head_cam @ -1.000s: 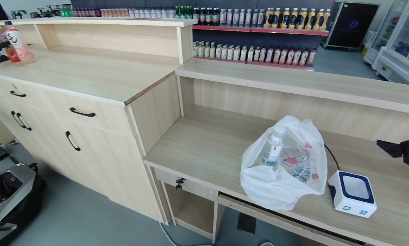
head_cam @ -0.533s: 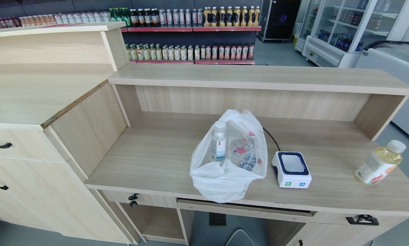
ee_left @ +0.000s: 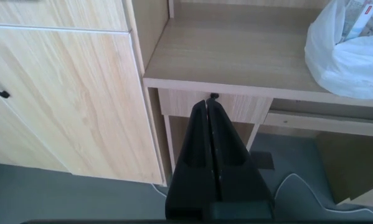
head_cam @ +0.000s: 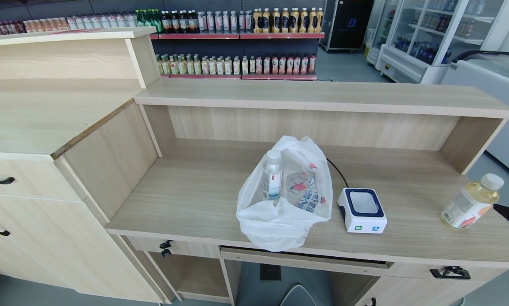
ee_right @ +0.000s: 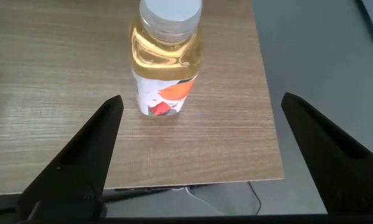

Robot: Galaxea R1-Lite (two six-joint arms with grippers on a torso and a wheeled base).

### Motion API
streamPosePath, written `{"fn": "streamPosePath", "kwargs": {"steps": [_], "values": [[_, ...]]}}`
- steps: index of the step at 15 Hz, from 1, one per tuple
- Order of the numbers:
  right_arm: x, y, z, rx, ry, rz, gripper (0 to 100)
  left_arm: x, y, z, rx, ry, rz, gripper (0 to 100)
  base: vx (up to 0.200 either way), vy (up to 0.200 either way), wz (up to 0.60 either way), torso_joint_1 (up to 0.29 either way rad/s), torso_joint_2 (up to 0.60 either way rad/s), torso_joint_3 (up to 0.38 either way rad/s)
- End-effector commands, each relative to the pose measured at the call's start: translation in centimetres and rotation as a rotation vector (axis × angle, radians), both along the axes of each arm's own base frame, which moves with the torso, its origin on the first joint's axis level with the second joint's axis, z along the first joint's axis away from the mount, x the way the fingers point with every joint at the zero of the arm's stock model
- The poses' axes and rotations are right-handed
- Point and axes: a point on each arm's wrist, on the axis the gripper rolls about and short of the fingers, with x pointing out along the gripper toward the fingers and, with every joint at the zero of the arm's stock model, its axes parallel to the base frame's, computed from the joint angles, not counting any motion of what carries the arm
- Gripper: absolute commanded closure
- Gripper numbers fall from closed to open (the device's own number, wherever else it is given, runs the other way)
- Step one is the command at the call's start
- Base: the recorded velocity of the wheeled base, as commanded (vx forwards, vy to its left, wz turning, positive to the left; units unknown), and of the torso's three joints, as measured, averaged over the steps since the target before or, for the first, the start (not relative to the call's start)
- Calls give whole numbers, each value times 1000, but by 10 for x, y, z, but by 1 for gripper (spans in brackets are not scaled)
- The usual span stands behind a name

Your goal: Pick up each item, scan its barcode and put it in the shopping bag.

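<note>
Your R gripper (ee_right: 202,102): jaws spread, facing yellow bottle (ee_right: 166,62); L gripper (ee_left: 208,143): jaws pressed together; shopping bag (head_cam: 280,221) part-hides clear btl (head_cam: 272,176).

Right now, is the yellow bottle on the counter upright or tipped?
Upright: the yellow bottle stands on its base on the counter, white cap on top.

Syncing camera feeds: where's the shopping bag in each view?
Head view: shopping bag on the counter, left of the scanner.
Left wrist view: shopping bag on the counter beyond the shut left tool, cut by the edge.
Right wrist view: aims at the yellow drink bottle at the counter's right end, away from the bag.
Shared landmark: the counter's front edge.
</note>
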Motion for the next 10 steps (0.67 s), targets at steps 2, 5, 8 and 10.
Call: {"fn": "streamPosePath", "kwargs": {"steps": [2,5,8,10], "values": [[11,-17,-31,7,1,8,0,0,0,0,1,0,1,100,0,0,0,0,0,0],[20,-22,-47,30,-2,63,0,0,0,0,0,0,1,100,0,0,0,0,0,0],[33,-20,-60,72,-1,121,0,0,0,0,1,0,1,100,0,0,0,0,0,0],[47,-13,-65,147,-36,139,0,0,0,0,0,0,1,100,0,0,0,0,0,0]]}}
